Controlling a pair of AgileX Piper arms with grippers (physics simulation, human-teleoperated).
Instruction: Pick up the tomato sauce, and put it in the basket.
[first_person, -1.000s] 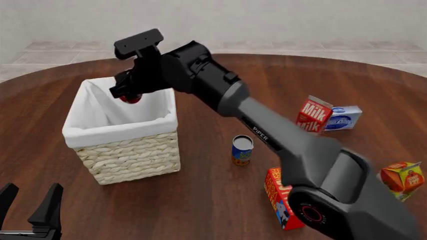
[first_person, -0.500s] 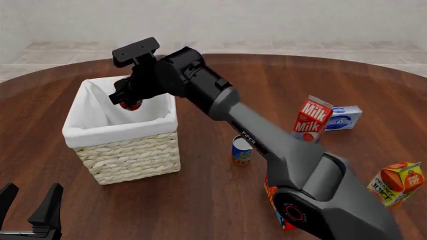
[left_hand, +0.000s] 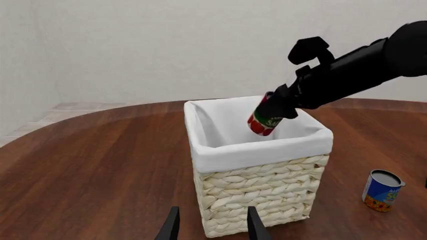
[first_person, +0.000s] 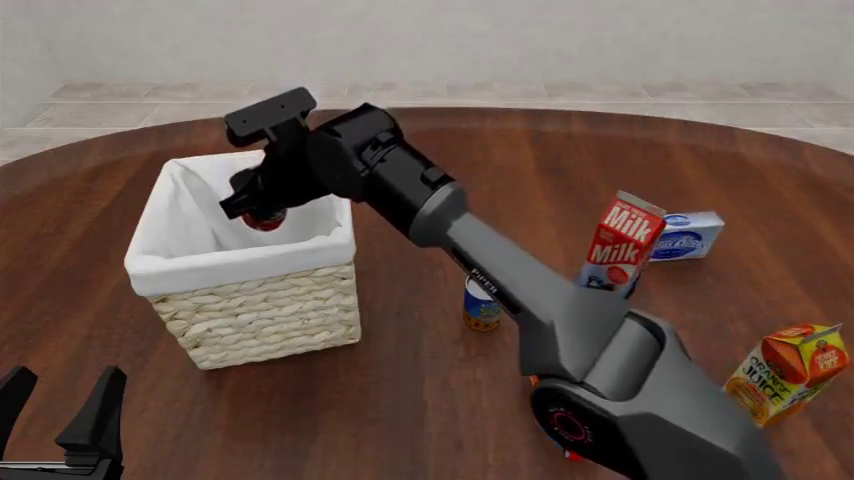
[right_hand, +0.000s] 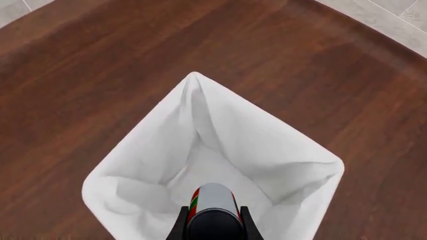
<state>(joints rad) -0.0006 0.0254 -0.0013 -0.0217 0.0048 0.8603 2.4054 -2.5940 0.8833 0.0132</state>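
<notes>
My left tool (first_person: 60, 415) idle at near edge of surface (first_person: 441, 400), fingers spread | blue-and-orange can (first_person: 482, 305) right of basket (first_person: 254, 300) | my right tool (first_person: 263, 205) pinching tomato sauce (left_hand: 265, 118), tilted, over basket's open top, just within white lining rim | milk carton (first_person: 617, 245) farther right

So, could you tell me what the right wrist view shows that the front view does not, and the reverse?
Only the right wrist view looks straight down into the basket, showing its white lining and the silver top of the tomato sauce. Only the front view shows the woven side, the left gripper, milk carton, juice carton and blue-and-orange can. Both show the right gripper holding the can over the basket.
</notes>
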